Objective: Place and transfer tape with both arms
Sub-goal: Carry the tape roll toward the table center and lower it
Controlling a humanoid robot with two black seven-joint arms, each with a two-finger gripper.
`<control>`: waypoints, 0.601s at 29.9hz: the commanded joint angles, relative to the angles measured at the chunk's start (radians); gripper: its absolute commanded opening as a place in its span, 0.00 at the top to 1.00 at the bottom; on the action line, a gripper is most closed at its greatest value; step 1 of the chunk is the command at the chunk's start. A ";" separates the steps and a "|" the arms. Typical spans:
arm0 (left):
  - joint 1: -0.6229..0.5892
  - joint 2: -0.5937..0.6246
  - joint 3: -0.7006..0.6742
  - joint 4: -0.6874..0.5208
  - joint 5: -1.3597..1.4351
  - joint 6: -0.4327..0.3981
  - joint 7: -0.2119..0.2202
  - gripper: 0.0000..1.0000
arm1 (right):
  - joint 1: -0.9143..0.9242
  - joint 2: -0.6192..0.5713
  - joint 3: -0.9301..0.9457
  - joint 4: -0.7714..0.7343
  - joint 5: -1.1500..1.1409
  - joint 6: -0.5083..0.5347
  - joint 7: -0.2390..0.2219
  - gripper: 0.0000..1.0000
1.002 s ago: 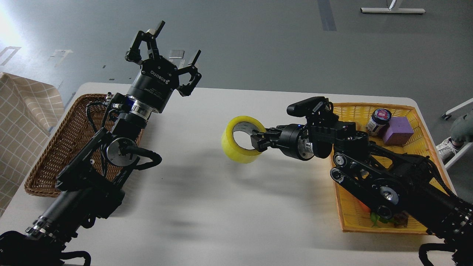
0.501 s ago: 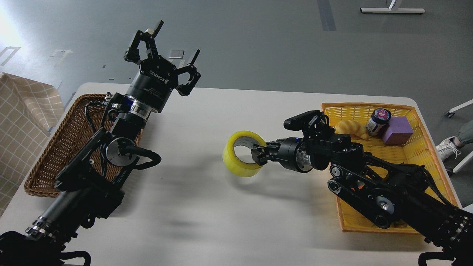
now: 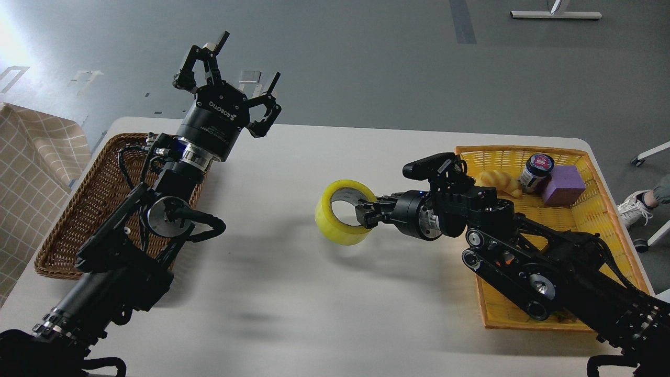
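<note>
The tape, a wide yellow roll with a grey-white core, hangs over the middle of the white table. My right gripper is shut on the roll's right wall and holds it above the table, with the hole facing up and right. My left gripper is open and empty, raised high over the table's far left edge with its fingers spread upward. It is well to the left of the tape.
A brown wicker basket lies at the left under my left arm. A yellow basket at the right holds a croissant toy, a jar and a purple block. A checked cloth lies far left.
My right gripper dipped lower with the tape, then came back up slightly and stayed near the table's middle. My left gripper shifted slightly left, still open.
</note>
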 commanded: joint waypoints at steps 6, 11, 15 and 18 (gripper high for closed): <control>0.005 0.000 -0.010 0.000 0.000 -0.007 0.000 0.02 | -0.019 0.008 -0.003 -0.015 0.000 0.000 0.000 0.83; 0.006 0.000 -0.010 0.000 0.000 -0.007 0.000 0.02 | -0.039 0.029 0.000 -0.018 -0.003 0.000 -0.006 0.83; 0.006 0.002 -0.011 0.002 -0.002 -0.009 0.000 0.02 | -0.037 0.037 0.000 -0.020 -0.005 0.000 -0.009 0.78; 0.008 0.002 -0.019 0.002 0.000 -0.009 0.000 0.02 | -0.039 0.038 0.000 -0.052 -0.005 0.000 -0.011 0.19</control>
